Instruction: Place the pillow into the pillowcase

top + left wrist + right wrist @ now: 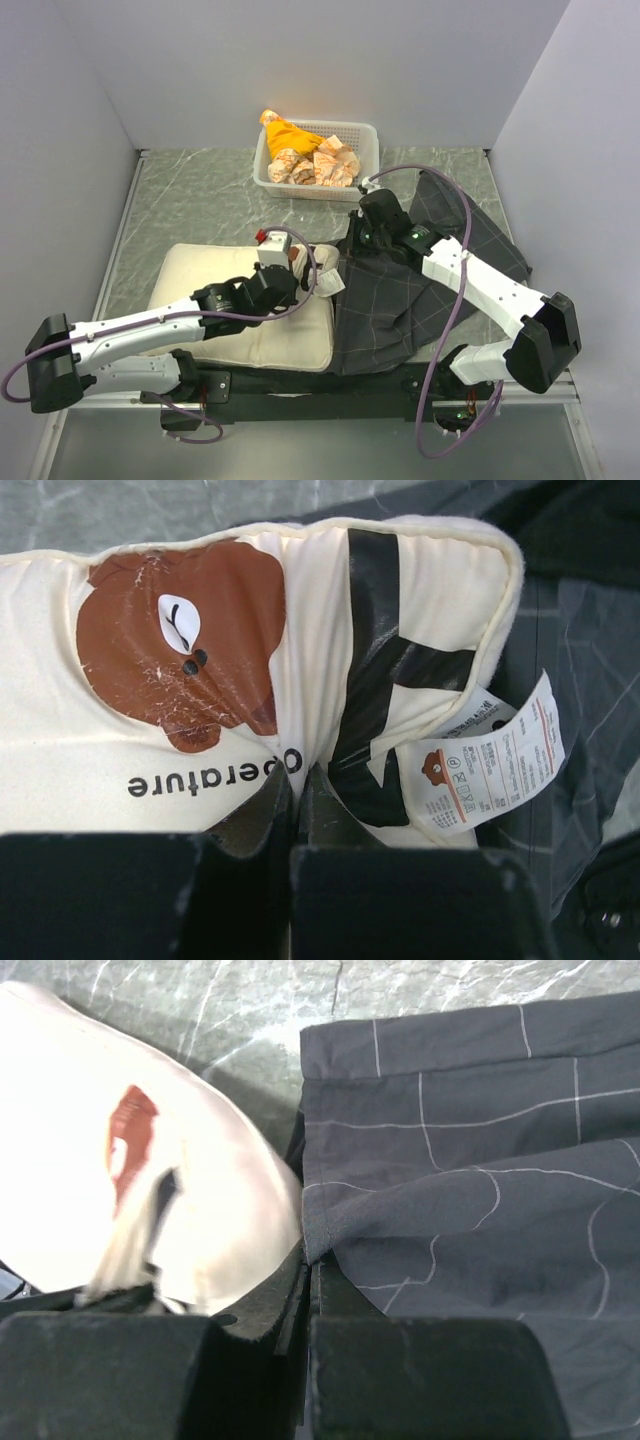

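Overhead view: the pillow (pixel 215 270) lies with its right end held up off the tabletop (pixel 200 195), lower left of centre. Its right end meets the pillowcase (pixel 400 300), which lies rumpled at centre right.

Left fingers (pixel 345 825) are closed, pinching the pillow's cream fabric at its right end – just below the brown bear face (pixel 190 650), with the white tag (pixel 480 765) to their right and dark checked cloth beyond it.

Right fingers (pixel 270 1305) are closed on the pillowcase's hemmed edge. In that wrist view the case fills the right half of the frame and the pillow's rounded end sits just beside the hem at left, with grey marbled tabletop showing above both.

A white mesh basket (pixel 365 135) stands at upper centre – well apart from the pillow – holding orange-and-white cloth bundles (pixel 310 165).
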